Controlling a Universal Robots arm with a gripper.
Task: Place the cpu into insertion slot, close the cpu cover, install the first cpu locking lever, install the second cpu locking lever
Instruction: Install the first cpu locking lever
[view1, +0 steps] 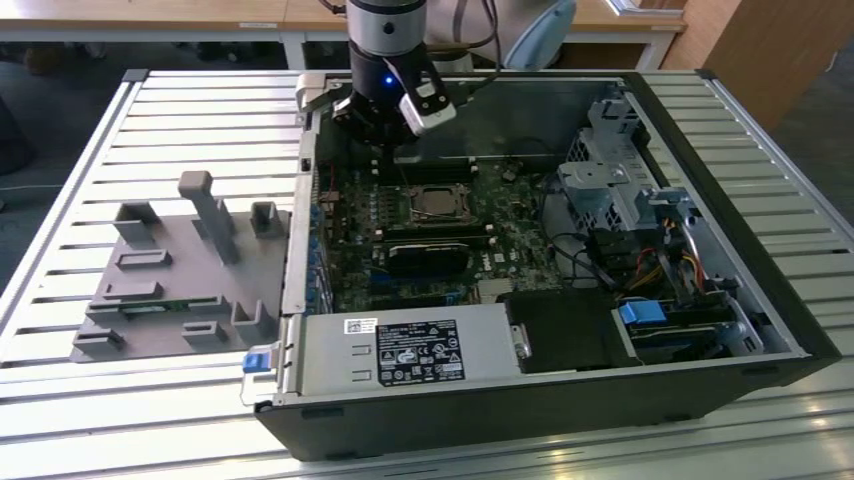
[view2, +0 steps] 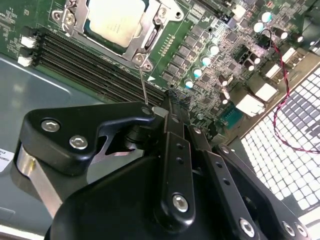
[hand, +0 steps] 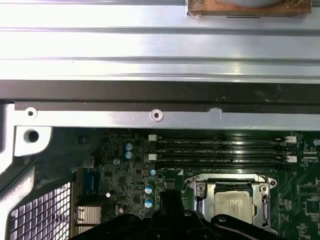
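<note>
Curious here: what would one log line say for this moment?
chip: seated | cover: down over chip | gripper: shut on lever

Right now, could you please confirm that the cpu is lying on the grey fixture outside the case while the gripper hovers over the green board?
Not quite: the cpu is not on the grey fixture; it sits on the green board, framed by the cpu cover, as both wrist views show. The gripper is indeed over the green board.

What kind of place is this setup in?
Probably a robotics lab or test bench: an open computer case sits on a slatted metal table, a robot arm reaches into it, and wooden desks stand behind.
</note>
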